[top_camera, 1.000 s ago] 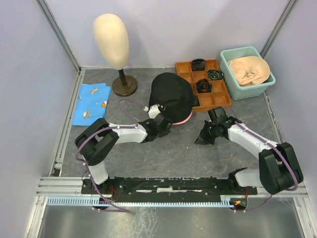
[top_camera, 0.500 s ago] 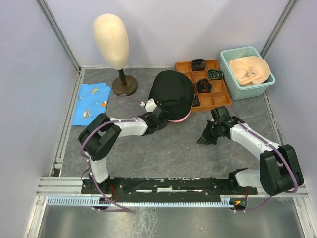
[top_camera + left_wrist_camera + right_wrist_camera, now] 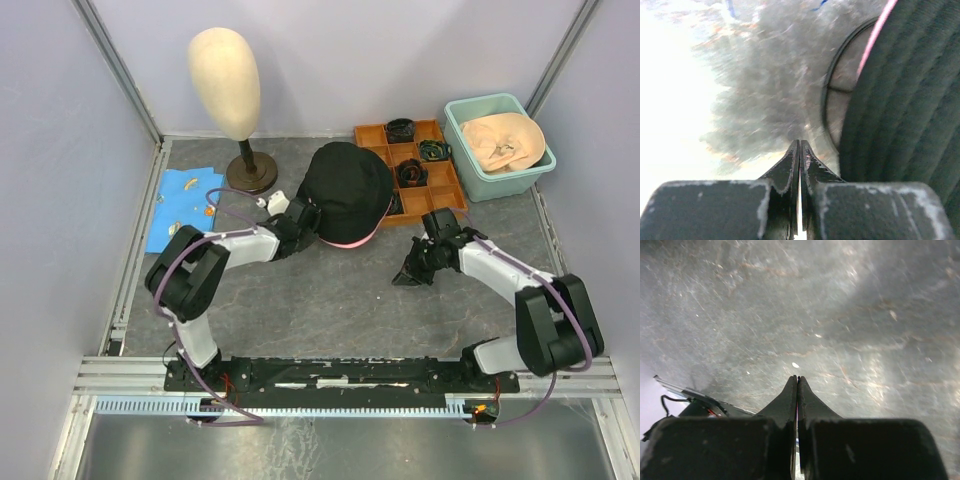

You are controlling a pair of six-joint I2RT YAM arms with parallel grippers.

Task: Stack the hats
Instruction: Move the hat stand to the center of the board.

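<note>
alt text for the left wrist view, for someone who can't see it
The left gripper, fingers shut together and holding nothing, points at the grey table beside a black hat filling the right side, with the edge of a pink hat showing along it. Glare washes out the left side.

black hat [image 3: 347,182], stacked on pink hat [image 3: 350,243]

Ribbed matt cloth on the black hat [image 3: 346,180] (pink hat under it); table [image 3: 330,295] scuffed, glossy; tub [image 3: 495,186] smooth plastic.
</note>
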